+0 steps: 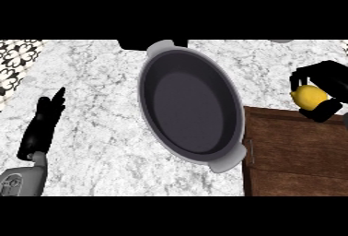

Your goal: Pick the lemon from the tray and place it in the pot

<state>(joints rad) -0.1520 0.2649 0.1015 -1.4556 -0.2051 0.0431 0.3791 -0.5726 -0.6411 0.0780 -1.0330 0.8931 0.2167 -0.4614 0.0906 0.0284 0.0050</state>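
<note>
**Lemon in hand, pot still waiting**

Nearest to the robot, low at the left, the left hand (42,124) rests on the marble counter (95,152), fingers straight and pointing away, holding nothing. It sits well apart from the work and looks to be out of the way.

On the other side, the wooden tray (292,152) fills the lower right corner, its left edge just beside the pot's near handle. I see nothing lying on the part of it that shows.

In the middle stands the pot (192,106), a dark oval dish with pale handles at its near and far ends. Its inside is bare, so the placing is not yet done.

Further off at the right edge, the right hand (325,92) has its fingers and thumb curled round the lemon (309,96), which hangs above the tray's far edge and seems clear of the wood. So I would say the picking is done and the carry and release are left.

The way across looks open: only bare counter and the pot's right rim lie between the lemon and the pot's mouth. The rim is the one edge I would watch, and the hand is close to the view's right border, so part of it is cut off.
</note>
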